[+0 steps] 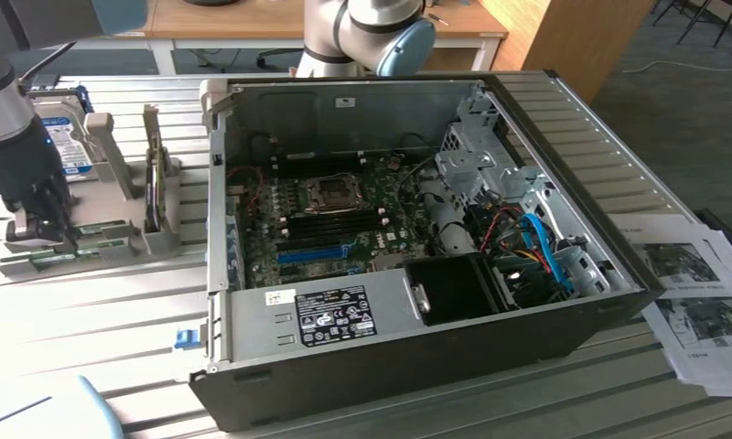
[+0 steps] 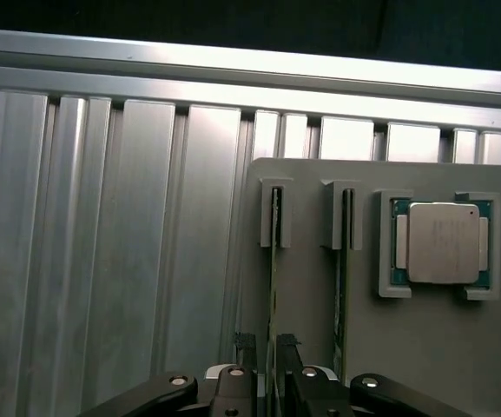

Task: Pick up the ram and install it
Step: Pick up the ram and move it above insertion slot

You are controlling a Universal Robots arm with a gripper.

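Ram (image 2: 273,261) stands edge-up in gray holder (image 2: 424,347), between parted fingers (image 2: 244,346).

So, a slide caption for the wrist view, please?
Open jaws straddle the thin green ram stick standing edgewise in a grey slotted holder, near a square silver processor.

A dark grey computer case (image 1: 379,366) lies open on its side on the ribbed aluminium table (image 1: 122,311), showing a green motherboard (image 1: 384,240) with a square silver CPU socket (image 1: 333,190) and 1 long blue expansion slot (image 1: 314,253). At the exterior view's left, the arm's black gripper (image 1: 47,233) reaches down into a grey plastic holder (image 1: 110,229), just above a thin green ram stick (image 1: 63,257). A silver hard drive with a blue-white label (image 1: 67,137) stands upright behind. Printed paper sheets (image 1: 695,293) lie at the exterior view's right.
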